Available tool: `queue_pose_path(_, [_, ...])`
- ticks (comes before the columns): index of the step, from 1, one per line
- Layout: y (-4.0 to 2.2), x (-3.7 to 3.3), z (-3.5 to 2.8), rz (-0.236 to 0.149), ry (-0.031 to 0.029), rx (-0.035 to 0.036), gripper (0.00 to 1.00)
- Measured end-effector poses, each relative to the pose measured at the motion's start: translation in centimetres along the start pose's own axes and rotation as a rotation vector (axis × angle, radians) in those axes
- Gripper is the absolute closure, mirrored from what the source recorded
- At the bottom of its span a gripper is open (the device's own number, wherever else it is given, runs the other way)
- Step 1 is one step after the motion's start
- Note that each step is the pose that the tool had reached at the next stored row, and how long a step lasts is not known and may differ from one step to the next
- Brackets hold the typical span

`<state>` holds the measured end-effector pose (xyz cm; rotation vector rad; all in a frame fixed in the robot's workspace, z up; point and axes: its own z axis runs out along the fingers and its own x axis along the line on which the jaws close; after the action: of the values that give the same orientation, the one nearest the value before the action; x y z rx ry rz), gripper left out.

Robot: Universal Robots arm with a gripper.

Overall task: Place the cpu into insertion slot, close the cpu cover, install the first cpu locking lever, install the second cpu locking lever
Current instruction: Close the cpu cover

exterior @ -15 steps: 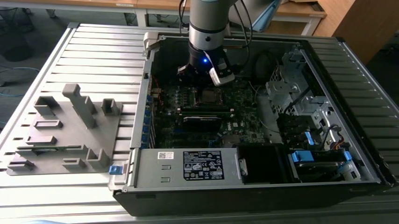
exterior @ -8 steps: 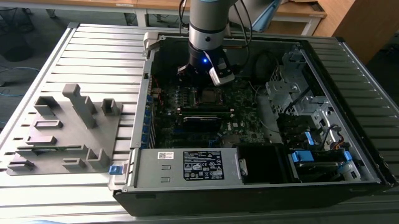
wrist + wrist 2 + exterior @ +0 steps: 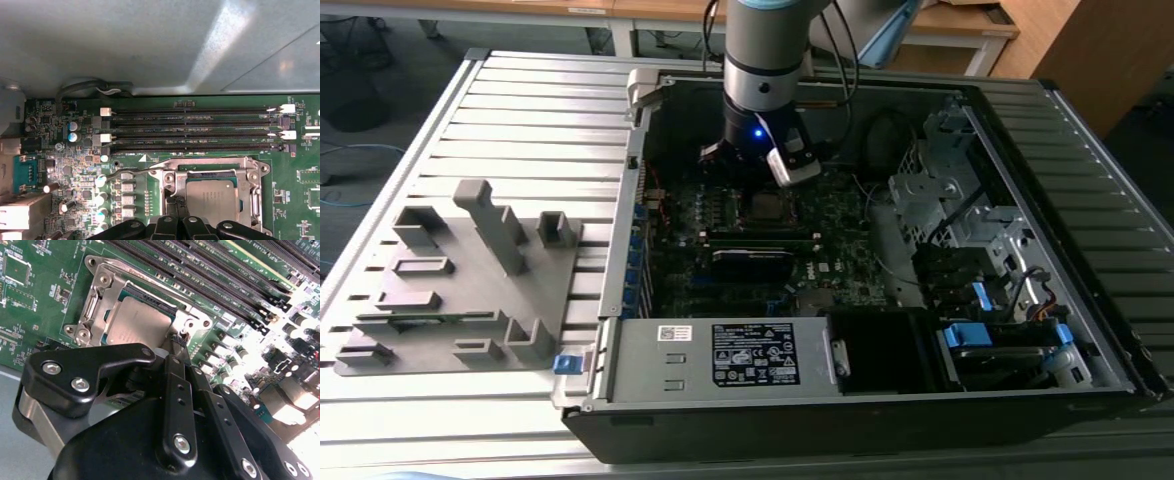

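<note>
Tool (image 3: 176,341) closed, fingers together | cpu (image 3: 137,322) dull silver square, seated | cpu cover (image 3: 96,301) flat around it

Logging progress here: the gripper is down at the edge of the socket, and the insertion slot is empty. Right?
Not empty. The cpu lies in the insertion slot, as both wrist views show. The gripper is indeed down at the slot's edge.

Robotics lab, slatted metal bench (image 3: 520,115), wooden desks (image 3: 974,25)
</note>
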<state>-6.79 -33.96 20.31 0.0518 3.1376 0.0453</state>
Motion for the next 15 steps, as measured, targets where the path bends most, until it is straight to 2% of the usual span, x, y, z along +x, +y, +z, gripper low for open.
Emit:
queue_pose_path(6, [-0.01,0.25,0.03,0.0,-0.0005,-0.0003,0.89])
queue_pose_path(15, [-0.01,0.27,0.24,0.0,-0.0005,-0.0002,0.89])
